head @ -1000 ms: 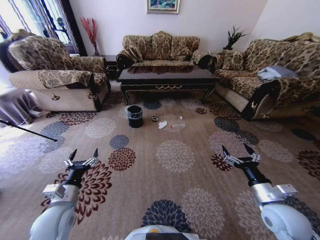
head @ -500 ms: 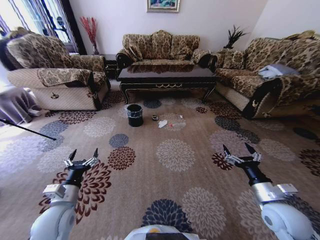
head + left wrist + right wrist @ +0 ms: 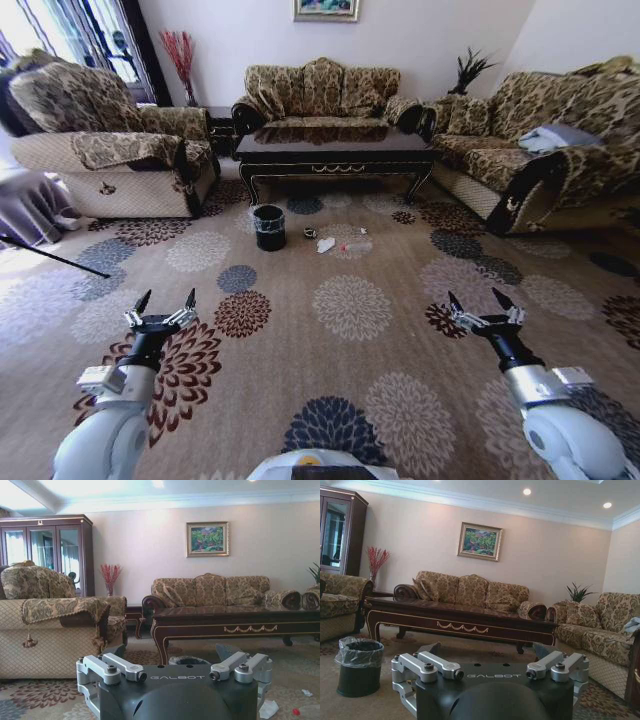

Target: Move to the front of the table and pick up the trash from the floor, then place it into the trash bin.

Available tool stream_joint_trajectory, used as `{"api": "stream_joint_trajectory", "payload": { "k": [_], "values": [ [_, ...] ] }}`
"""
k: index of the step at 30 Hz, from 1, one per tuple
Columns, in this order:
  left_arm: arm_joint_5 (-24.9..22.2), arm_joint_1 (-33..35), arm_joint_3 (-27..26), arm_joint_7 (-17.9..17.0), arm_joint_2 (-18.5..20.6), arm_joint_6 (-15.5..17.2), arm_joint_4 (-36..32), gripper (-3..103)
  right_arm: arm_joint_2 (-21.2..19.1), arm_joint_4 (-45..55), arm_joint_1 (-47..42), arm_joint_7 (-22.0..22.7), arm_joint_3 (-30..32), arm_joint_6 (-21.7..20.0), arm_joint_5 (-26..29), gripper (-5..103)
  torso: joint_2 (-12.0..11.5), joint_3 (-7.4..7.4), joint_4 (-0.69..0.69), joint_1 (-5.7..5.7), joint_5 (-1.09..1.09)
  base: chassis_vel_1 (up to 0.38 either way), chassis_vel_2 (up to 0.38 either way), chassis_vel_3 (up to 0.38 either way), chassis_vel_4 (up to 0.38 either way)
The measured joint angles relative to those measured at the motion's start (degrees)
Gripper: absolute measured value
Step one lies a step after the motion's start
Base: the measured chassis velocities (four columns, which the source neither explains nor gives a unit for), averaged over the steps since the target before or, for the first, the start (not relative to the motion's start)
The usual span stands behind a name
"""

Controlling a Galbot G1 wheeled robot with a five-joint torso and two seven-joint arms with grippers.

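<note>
The dark-brown table [image 3: 335, 150] stands far ahead in front of the sofa. On the carpet before it stands the black trash bin [image 3: 268, 227] with its clear liner. The trash lies just to the bin's right: a crumpled white paper [image 3: 326, 245], a clear bottle [image 3: 352, 246], a small dark round piece [image 3: 309, 235] and a tiny white scrap [image 3: 362, 232]. My left gripper [image 3: 165, 305] and right gripper [image 3: 484, 305] are held low and forward, both open and empty, far short of the trash. The right wrist view shows the trash bin [image 3: 360, 666] beside the table [image 3: 460, 620].
A patterned armchair [image 3: 110, 150] stands at the left and a long sofa [image 3: 530, 150] at the right. A thin dark rod [image 3: 55, 258] lies on the floor at the left. A wide stretch of flowered carpet [image 3: 350, 310] lies between me and the bin.
The whole head view has shifted a little, so the camera has moved. Both arms hold the same pose with grippers open. The trash and bin lie where they were.
</note>
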Motion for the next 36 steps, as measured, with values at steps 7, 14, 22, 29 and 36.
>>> {"api": "stream_joint_trajectory", "payload": {
  "k": [7,14,22,29,36],
  "values": [
    [0.6,0.5,0.0,0.1,-0.2,0.0,0.3,100,-0.3,0.0,0.1,0.4,0.0,0.1,-0.1,100,-1.5,-1.09,0.01,-0.39,0.0,0.0,0.0,0.0,0.0],
    [0.3,0.2,0.0,0.0,0.0,0.0,2.2,100,-0.4,0.0,0.0,0.6,0.1,0.1,-0.3,100,-3.2,-2.39,0.0,-0.79,-0.01,0.0,0.0,0.0,0.0],
    [-0.2,0.9,0.2,-0.4,-1.3,-0.1,-0.4,100,0.2,-0.3,-0.2,0.6,-0.5,0.4,-1.1,100,-4.8,-3.72,0.0,-1.11,0.0,0.0,0.0,0.0,0.0],
    [-1.6,1.9,-1.0,-0.5,-1.2,0.9,-4.2,100,0.1,-0.6,-0.2,0.2,-0.6,0.6,-1.2,100,-6.5,-4.86,0.01,-1.64,0.0,0.0,0.0,0.0,0.0],
    [-1.1,2.0,-0.9,-0.4,-1.5,0.9,-3.9,100,0.1,-0.8,0.0,0.1,-1.0,0.7,-1.5,100,-7.8,-5.97,0.0,-1.86,-0.01,0.0,0.0,0.0,0.0]
  ]
}}
